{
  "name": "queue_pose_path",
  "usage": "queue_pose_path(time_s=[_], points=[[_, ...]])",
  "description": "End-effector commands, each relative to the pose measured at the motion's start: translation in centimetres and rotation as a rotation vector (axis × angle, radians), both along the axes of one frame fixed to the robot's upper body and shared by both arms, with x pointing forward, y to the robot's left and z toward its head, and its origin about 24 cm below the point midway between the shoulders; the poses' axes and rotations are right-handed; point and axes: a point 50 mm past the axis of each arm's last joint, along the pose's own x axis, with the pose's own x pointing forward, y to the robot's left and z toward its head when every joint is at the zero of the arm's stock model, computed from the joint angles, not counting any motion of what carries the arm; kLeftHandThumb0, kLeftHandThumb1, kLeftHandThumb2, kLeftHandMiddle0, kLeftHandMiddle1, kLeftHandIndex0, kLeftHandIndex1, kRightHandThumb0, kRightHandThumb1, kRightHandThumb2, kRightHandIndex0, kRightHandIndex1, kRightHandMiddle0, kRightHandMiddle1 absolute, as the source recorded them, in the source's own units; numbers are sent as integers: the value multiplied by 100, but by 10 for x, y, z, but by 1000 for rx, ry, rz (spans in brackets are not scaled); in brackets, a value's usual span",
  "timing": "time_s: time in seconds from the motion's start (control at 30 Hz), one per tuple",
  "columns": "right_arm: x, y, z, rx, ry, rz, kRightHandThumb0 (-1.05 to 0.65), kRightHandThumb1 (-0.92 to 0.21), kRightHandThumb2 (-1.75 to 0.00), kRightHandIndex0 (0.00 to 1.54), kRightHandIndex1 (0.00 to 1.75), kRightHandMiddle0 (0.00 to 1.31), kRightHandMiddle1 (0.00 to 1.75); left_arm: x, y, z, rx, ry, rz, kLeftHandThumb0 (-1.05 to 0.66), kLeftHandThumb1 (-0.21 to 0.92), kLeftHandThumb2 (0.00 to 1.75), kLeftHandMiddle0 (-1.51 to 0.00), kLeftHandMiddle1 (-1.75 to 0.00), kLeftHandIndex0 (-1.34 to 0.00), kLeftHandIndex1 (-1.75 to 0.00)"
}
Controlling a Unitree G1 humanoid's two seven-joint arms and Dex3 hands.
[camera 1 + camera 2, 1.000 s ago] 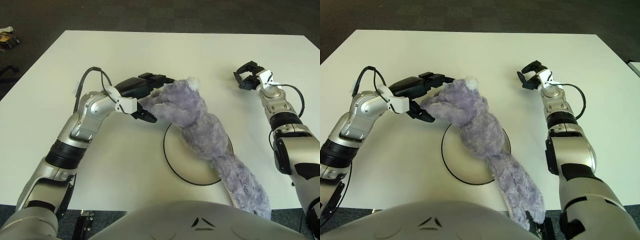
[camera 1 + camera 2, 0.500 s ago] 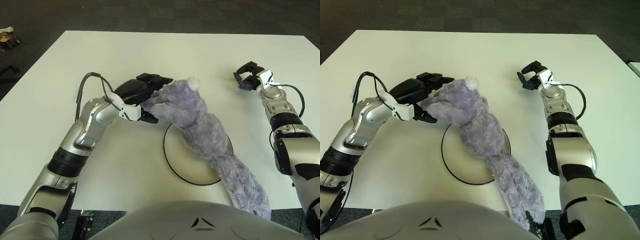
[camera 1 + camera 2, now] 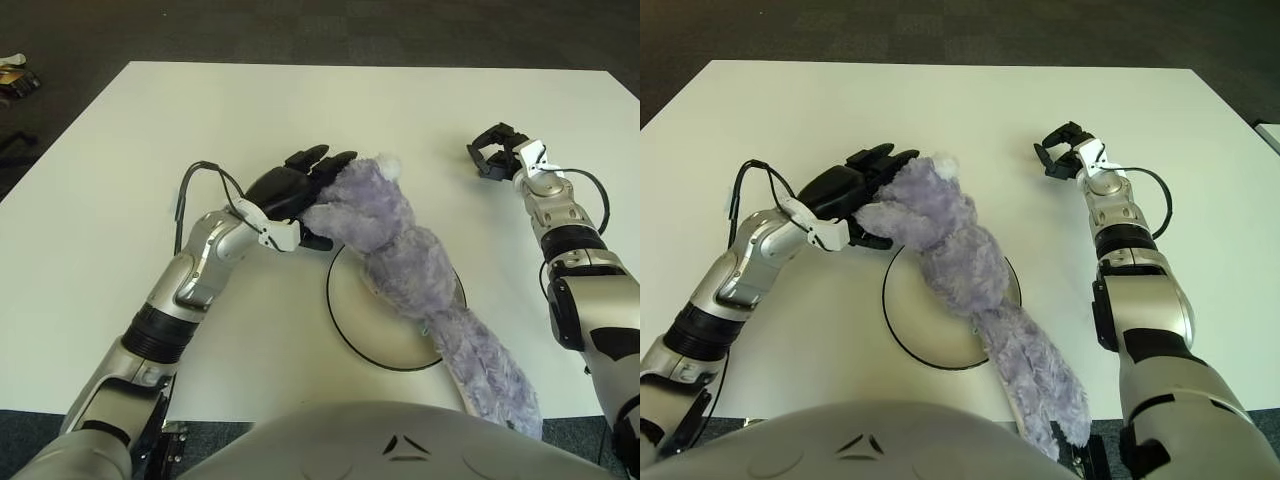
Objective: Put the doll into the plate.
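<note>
A long purple plush doll (image 3: 400, 260) lies diagonally across the white round plate (image 3: 350, 315), its head past the plate's far left rim and its tail end hanging over the table's near edge. My left hand (image 3: 305, 195) is pressed against the doll's head from the left, fingers open. My right hand (image 3: 497, 150) shows at the far right of the table, well apart from the doll, fingers open and holding nothing.
The white table (image 3: 300, 110) stretches bare behind and to the left of the plate. Dark carpet surrounds it, with a small object (image 3: 15, 75) on the floor at far left. My torso fills the bottom of the view.
My left hand has moved right and turned, closing in on the doll's head; its forearm swung nearer to the plate. The doll's head shifted slightly. The right hand stayed still.
</note>
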Motion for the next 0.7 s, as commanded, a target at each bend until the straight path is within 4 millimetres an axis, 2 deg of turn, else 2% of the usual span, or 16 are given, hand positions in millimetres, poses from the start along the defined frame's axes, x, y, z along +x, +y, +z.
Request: queue_pose_path(time_s=[0.0,0.47,0.67], points=[[-35,1,-66,2,291,-4,-1,-74,-81,21,175,19,175,1,-2,-4,-13,-2,18,-80,64,51,0,0,0,0],[-36,1,-66,4,310,4,-1,-75,-80,21,175,19,175,0,-11,-9,-91,-16,18,-78,66,55,-7,-3,0,0],[-36,1,-66,-7,313,13,-1,-76,-78,20,175,18,175,2,-16,-12,-129,0,12,-74,62,59,-13,-6,0,-5]])
